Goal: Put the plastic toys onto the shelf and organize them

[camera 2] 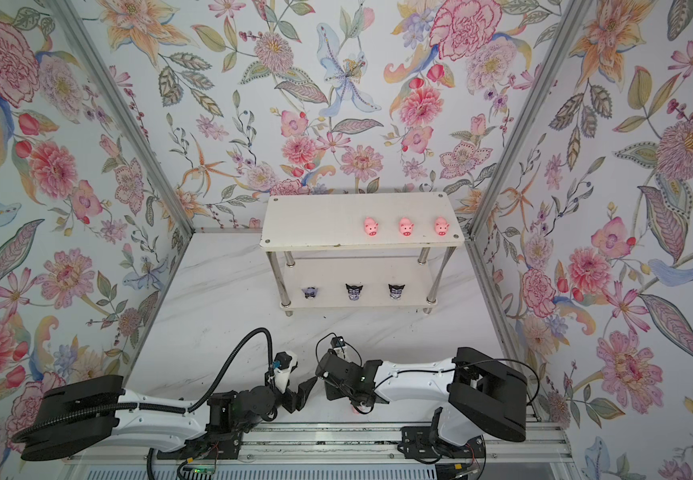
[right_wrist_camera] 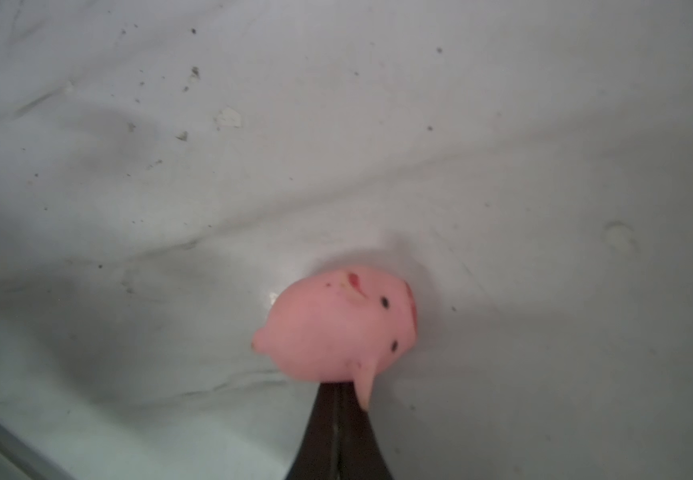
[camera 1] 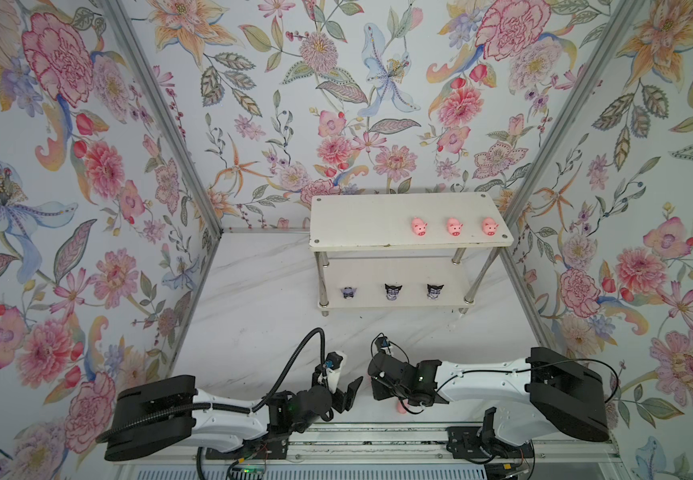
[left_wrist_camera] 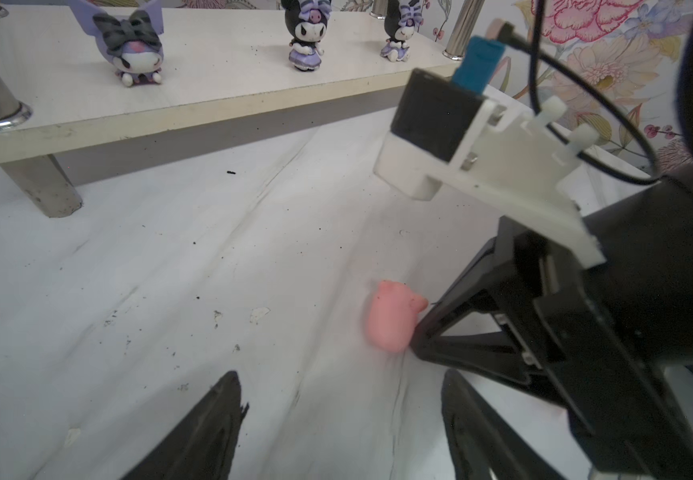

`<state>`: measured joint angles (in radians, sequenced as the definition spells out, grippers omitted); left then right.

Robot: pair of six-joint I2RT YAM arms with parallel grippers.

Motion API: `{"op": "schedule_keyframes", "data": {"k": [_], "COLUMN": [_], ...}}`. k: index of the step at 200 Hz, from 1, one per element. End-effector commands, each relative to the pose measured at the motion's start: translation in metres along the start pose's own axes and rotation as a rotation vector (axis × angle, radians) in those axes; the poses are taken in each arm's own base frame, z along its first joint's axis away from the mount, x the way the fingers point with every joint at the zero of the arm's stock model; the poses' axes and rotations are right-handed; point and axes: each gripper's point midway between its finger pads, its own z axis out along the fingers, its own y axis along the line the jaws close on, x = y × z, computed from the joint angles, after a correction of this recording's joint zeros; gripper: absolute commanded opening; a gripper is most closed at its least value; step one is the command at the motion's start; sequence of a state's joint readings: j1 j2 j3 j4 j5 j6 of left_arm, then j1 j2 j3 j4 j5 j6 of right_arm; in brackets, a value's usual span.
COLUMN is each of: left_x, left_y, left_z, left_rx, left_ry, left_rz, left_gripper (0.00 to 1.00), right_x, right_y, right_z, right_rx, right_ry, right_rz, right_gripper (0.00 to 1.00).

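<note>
Your arms: white shell links, bulky black joint housings. Your left arm: ribbed black conduit arcing to wrist. Your right arm: thin black cables, blue connector, white zip-tied camera mount. Left gripper: black tapered fingers.

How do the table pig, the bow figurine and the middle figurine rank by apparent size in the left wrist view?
1. bow figurine, ears cut by the frame edge.
2. pig, slightly smaller though nearer the camera.
3. middle figurine, standing farther back.
</note>
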<state>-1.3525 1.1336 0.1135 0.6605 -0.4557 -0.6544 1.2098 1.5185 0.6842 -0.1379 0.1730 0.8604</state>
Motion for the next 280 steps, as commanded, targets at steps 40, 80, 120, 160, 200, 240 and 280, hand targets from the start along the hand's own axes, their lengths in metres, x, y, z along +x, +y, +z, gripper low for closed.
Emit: {"op": "schedule_keyframes", "data": {"k": [40,80,120,160,200,240,280], "left_x": [0.005,0.006,0.006,0.011,0.014,0.018,0.020], "left_y": [0.018,0.015,0.003,-0.007,0.003,0.019,0.027], "left_z": [-0.007,-0.002,0.011,0.020,0.020,0.017,0.018], "left_rx": [-0.050,-0.046,-0.003,0.019,-0.024,-0.085,-0.138], "left_ry": [0.005,0.023,0.039,0.079,0.089,0.117,0.152], "left_rz": [-0.013,0.004,0.000,0.011,-0.021,-0.040,-0.024], "left_gripper": [0.77,0.78,0.79,0.79,0.81,0.86,0.92], "right_x": [-0.057,-0.067,-0.052,-0.040,-0.019,0.004,0.011], "right_y": [0.052,-0.006,-0.047,-0.038,-0.015,0.006,0.004], "right_z": [-0.018,-0.041,-0.029,-0.004,0.015,0.025,0.027], "right_rx": [-0.176,-0.096,-0.020,-0.062,-0.097,-0.119,-0.114], "right_ry": [-0.088,-0.134,-0.078,-0.025,0.029,0.075,0.081], "right_rz": [-0.064,0.025,0.076,0.078,0.048,0.010,0.017], "right_gripper": [0.06,0.11,0.13,0.12,0.11,0.10,0.10]}}
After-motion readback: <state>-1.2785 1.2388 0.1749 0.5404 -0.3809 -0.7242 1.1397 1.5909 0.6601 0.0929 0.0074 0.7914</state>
